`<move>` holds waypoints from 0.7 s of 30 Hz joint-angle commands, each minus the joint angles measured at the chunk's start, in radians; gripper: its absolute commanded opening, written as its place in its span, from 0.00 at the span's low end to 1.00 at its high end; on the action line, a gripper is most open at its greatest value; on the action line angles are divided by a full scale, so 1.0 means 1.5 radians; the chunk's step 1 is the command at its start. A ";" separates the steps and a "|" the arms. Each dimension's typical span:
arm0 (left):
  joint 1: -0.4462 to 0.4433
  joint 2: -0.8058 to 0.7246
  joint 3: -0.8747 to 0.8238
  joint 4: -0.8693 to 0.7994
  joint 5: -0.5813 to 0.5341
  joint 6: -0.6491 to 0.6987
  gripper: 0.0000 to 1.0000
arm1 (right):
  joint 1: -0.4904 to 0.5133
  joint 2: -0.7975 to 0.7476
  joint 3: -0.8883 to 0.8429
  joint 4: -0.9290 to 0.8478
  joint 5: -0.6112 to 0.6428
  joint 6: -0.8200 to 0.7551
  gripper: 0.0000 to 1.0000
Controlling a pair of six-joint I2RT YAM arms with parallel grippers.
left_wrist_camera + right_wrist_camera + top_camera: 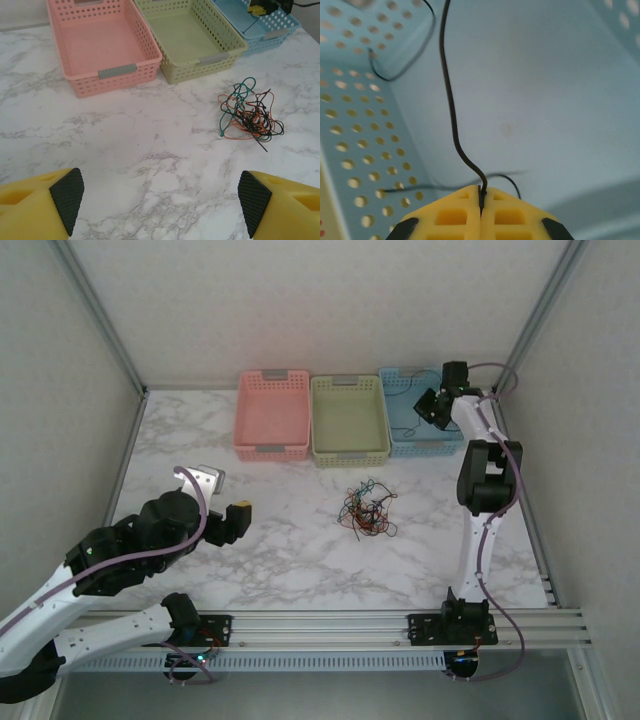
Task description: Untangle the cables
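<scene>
Black cable (451, 115) pinched in the right claw (481, 197) should be let go low inside the blue basket (365, 150), while the wide-open left claw (160, 200) hangs high over the left side of the table.

light: bright, even | shadows: soft, faint | blur: right wrist far background, seemingly

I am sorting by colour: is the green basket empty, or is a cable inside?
Empty. In the left wrist view the green basket has a bare floor with nothing lying on it.
</scene>
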 commanded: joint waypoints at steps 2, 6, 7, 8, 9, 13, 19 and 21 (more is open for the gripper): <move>0.007 -0.002 0.008 0.012 0.013 0.012 0.83 | 0.007 0.016 0.027 -0.030 -0.043 0.020 0.12; 0.008 -0.004 0.019 -0.003 -0.001 0.017 0.83 | 0.008 0.019 0.064 -0.034 -0.094 0.021 0.40; 0.008 -0.007 0.020 -0.005 -0.003 0.018 0.83 | 0.008 0.017 0.070 -0.036 -0.104 0.025 0.45; 0.008 -0.011 0.021 -0.005 -0.004 0.018 0.83 | 0.009 0.013 0.075 -0.040 -0.109 0.028 0.49; 0.008 -0.015 0.021 -0.006 -0.004 0.017 0.83 | 0.010 0.006 0.074 -0.039 -0.113 0.028 0.51; 0.008 -0.021 0.017 -0.006 -0.005 0.012 0.83 | 0.014 -0.027 0.055 -0.024 -0.134 0.036 0.56; 0.008 -0.022 0.011 -0.003 -0.002 0.007 0.83 | 0.019 -0.095 -0.010 0.010 -0.132 0.047 0.55; 0.008 -0.021 0.009 0.002 0.003 0.005 0.83 | 0.021 -0.129 -0.047 0.030 -0.127 0.040 0.54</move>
